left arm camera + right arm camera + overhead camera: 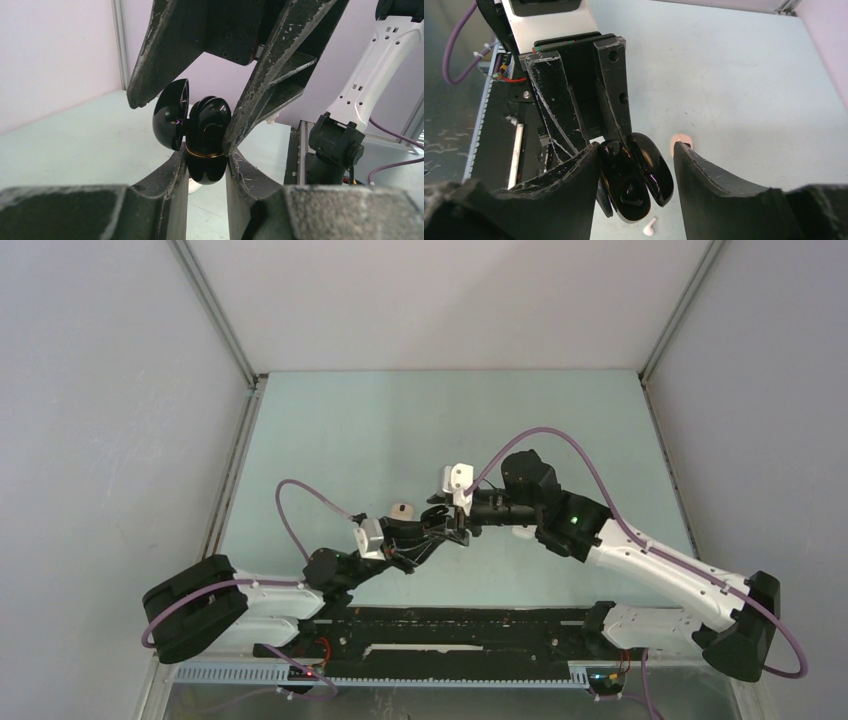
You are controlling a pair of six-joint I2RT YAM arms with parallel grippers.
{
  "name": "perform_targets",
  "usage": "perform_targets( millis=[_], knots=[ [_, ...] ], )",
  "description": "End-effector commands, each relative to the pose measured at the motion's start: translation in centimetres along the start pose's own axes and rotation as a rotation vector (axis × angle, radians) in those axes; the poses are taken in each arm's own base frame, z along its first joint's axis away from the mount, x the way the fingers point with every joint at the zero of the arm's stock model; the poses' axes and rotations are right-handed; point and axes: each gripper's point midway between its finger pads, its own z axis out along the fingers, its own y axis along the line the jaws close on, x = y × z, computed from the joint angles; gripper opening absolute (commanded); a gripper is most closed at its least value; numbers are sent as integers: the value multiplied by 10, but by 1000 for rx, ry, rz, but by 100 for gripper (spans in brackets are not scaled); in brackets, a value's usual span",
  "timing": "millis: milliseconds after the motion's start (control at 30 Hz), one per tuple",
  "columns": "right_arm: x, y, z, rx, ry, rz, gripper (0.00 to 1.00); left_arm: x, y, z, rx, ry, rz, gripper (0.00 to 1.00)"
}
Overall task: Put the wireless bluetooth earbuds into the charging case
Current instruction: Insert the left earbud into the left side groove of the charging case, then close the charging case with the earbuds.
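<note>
- Left gripper [206, 159] is clamped on the lower half of a glossy black charging case [206, 167]. It holds the case upright in the air over the middle of the table [560, 420], nearer the near edge than the far one.
- The case's hinged lid [171, 114] is swung open to one side, and a thin gold band [205, 154] rings the body.
- Right gripper [636, 147] faces it from the opposite side with jaws parted, straddling the open case. One finger lies against the case and the other stands clear of the lid.
- One white earbud [650, 228] lies on the table beneath the held case, apart from both grippers.
- A pale beige case [402, 510] rests on the table just beyond the grippers, toward the far edge.
- Whether a bud sits inside the black case cannot be told.
</note>
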Motion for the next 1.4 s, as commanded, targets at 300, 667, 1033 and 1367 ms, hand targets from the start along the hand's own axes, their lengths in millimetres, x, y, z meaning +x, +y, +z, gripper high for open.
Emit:
perform_targets(
  millis=[300,667,1033,1367],
  knots=[
    [10,16,-11,-130,84,206,59,-23,-13,1,62,-92,64,0],
    [1,21,-22,-174,88,209,70,-19,-13,2,62,-81,61,0],
    [-17,-12,-82,-108,112,366,100,6,-12,8,72,-9,34,0],
    [70,-94,-175,267,299,547,99,34,-30,20,191,97,-20,0]
  ],
)
